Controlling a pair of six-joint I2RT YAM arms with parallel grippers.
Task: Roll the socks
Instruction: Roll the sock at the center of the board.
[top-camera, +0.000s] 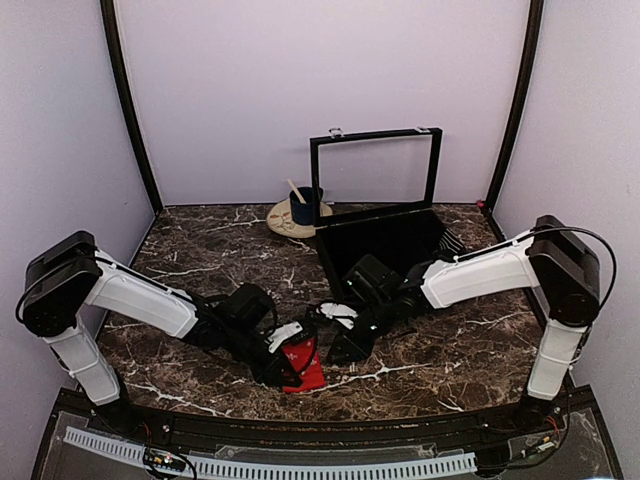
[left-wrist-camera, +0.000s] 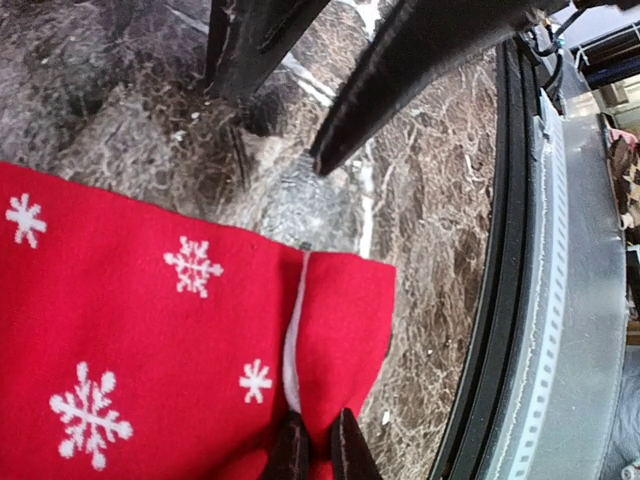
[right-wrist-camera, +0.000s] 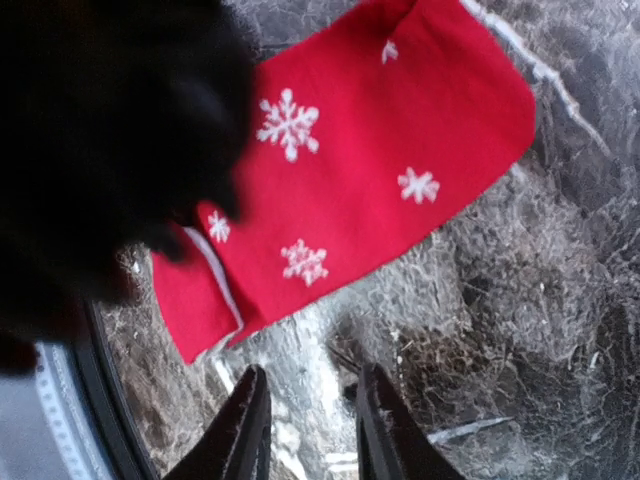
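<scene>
A red sock (top-camera: 307, 366) with white snowflakes lies flat on the marble table near its front edge. In the left wrist view the sock (left-wrist-camera: 150, 350) fills the lower left, and one end is folded over with a white lining showing. My left gripper (left-wrist-camera: 318, 447) is shut on that folded end (left-wrist-camera: 345, 310). My right gripper (right-wrist-camera: 310, 425) hovers open just beside the sock (right-wrist-camera: 370, 170), over bare marble, with nothing between its fingers. From above, the right gripper (top-camera: 347, 346) sits right of the left gripper (top-camera: 287, 366).
A black box (top-camera: 345, 262) with its lid frame (top-camera: 375, 138) raised stands behind the grippers. A dark blue mug (top-camera: 303, 208) on a pale plate (top-camera: 282, 222) sits at the back. The table's black front rail (left-wrist-camera: 500, 300) runs close to the sock.
</scene>
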